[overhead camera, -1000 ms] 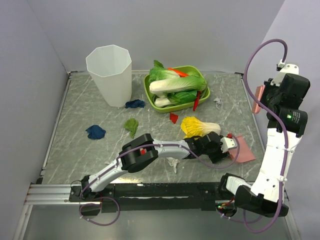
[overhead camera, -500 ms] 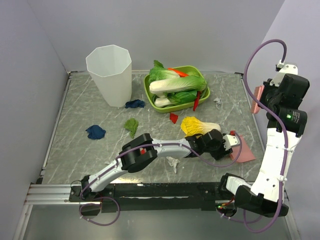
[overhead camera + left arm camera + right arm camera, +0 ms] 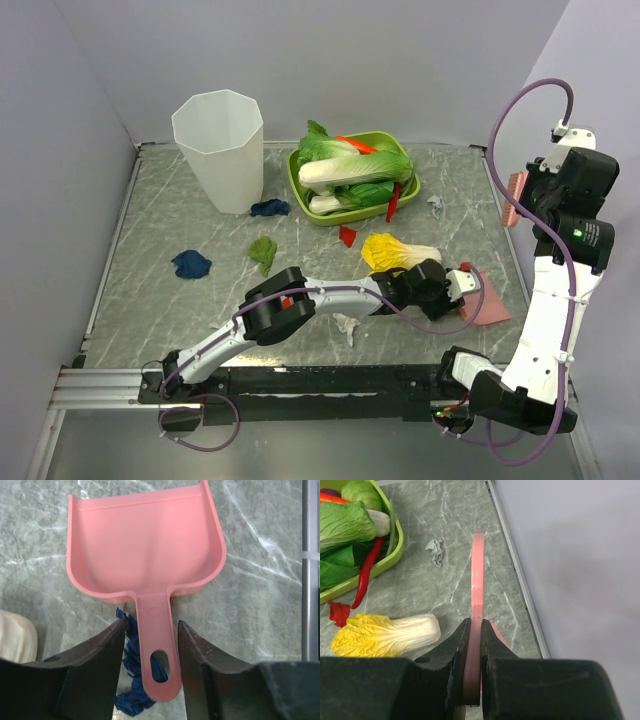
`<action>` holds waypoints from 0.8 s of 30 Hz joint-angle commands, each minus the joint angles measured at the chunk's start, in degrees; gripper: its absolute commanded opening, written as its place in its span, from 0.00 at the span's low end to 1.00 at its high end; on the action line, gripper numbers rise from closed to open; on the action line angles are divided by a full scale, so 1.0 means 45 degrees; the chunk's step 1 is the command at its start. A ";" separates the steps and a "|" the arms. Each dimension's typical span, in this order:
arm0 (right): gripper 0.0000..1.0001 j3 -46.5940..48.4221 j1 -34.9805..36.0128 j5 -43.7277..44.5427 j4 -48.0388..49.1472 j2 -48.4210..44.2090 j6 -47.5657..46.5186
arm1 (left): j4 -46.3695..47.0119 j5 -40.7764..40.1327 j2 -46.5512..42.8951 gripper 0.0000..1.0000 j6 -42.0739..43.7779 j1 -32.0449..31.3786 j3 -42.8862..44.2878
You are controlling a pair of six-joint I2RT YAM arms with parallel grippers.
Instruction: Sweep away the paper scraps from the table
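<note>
A pink dustpan (image 3: 488, 302) lies flat on the table (image 3: 160, 230) at the right front. My left gripper (image 3: 462, 284) is open around its handle (image 3: 156, 645), with a gap on each side. A dark blue scrap (image 3: 129, 650) lies under the handle. My right gripper (image 3: 527, 196) is up at the right edge, shut on a thin pink brush (image 3: 478, 580). Other scraps lie about: dark blue (image 3: 269, 208), blue (image 3: 191, 264), green (image 3: 263, 249), red (image 3: 347, 236), white (image 3: 347, 326) and grey-white (image 3: 436, 204), the last also in the right wrist view (image 3: 436, 551).
A yellow-and-white toy cabbage (image 3: 398, 251) lies just left of the dustpan. A green tray (image 3: 408, 187) with vegetables and a red chilli (image 3: 394, 203) stands at the back. A tall white bin (image 3: 220, 150) stands at the back left. A metal rail (image 3: 512, 560) runs along the right edge.
My left gripper has shifted a little toward the dustpan handle. The right arm and the scraps have not moved.
</note>
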 commanded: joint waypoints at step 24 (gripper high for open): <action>0.00 0.0335 -0.0104 0.0102 0.0669 -0.0144 -0.0040 | 0.0965 0.1451 -0.1231 0.24 0.0005 0.0181 0.0263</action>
